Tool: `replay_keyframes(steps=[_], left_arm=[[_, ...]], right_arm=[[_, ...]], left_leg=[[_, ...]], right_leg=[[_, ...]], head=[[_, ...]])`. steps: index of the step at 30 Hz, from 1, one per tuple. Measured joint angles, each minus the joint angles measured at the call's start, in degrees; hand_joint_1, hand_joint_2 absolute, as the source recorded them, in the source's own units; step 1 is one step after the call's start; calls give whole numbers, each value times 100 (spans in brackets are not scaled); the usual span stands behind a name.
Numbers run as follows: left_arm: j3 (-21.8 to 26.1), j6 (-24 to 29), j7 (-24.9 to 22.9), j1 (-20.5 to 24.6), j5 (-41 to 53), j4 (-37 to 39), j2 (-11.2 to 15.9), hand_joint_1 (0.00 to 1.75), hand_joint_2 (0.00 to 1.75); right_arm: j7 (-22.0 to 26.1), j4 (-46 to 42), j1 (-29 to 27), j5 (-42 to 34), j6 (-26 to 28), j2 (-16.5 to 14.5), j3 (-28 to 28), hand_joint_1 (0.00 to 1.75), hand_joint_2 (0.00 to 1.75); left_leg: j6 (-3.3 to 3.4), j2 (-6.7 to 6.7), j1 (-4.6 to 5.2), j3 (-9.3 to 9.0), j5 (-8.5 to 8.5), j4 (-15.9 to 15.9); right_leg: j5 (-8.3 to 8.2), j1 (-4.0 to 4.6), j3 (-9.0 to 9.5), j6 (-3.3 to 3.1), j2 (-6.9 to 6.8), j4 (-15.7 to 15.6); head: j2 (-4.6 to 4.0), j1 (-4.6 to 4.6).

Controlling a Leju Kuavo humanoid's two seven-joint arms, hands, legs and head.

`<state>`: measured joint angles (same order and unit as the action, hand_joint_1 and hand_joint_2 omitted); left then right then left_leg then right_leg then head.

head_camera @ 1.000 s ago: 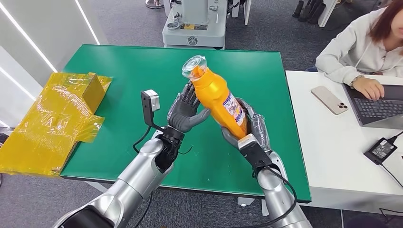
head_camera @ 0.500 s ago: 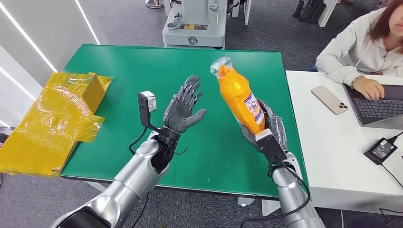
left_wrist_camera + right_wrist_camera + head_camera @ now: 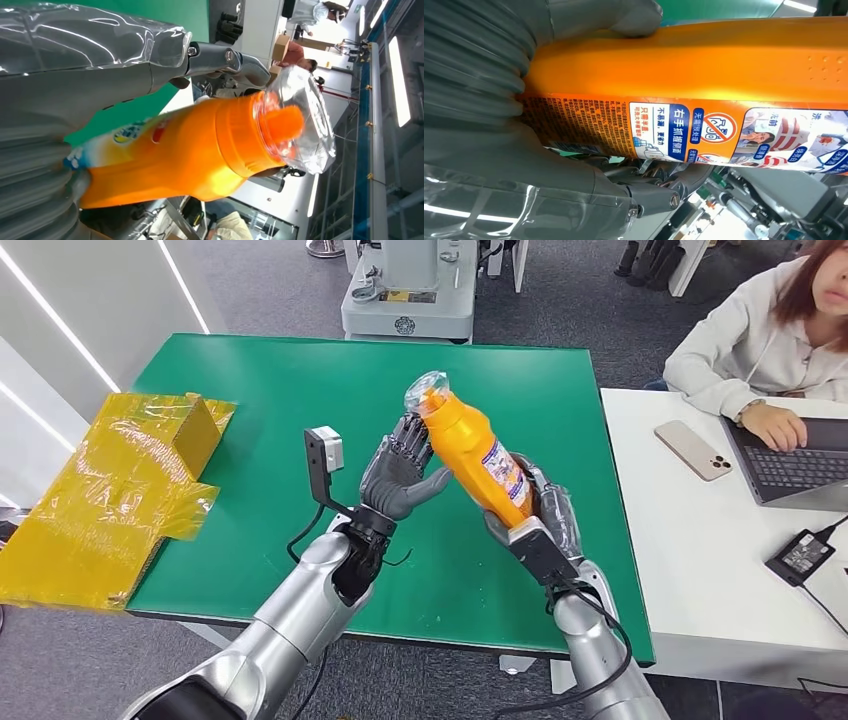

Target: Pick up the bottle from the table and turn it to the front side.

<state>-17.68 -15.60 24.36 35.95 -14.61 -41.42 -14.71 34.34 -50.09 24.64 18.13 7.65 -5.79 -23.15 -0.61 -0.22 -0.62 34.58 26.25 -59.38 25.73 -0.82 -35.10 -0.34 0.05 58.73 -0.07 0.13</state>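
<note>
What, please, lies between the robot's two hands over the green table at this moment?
The head view shows the orange bottle there: the right hand holds its base and the left hand touches its upper part.

A green table [image 3: 300, 390] carries the work area. A yellow, plastic-wrapped box [image 3: 110, 490], probably cardboard, lies over its left edge. Just beside it on the right stands a white table [image 3: 690, 560] bearing a phone [image 3: 694, 450], a laptop [image 3: 795, 462] and a charger [image 3: 800, 557].
</note>
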Motion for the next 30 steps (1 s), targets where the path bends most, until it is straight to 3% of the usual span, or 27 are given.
replay_keyframes(steps=[30], left_arm=[[0, 342, 145, 233, 85, 572, -5, 0, 175]], right_arm=[[-49, 274, -79, 213, 94, -39, -195, 175, 175]], left_leg=[[0, 0, 0, 1, 0, 0]], right_leg=[[0, 0, -2, 0, 0, 0]], head=[[0, 0]])
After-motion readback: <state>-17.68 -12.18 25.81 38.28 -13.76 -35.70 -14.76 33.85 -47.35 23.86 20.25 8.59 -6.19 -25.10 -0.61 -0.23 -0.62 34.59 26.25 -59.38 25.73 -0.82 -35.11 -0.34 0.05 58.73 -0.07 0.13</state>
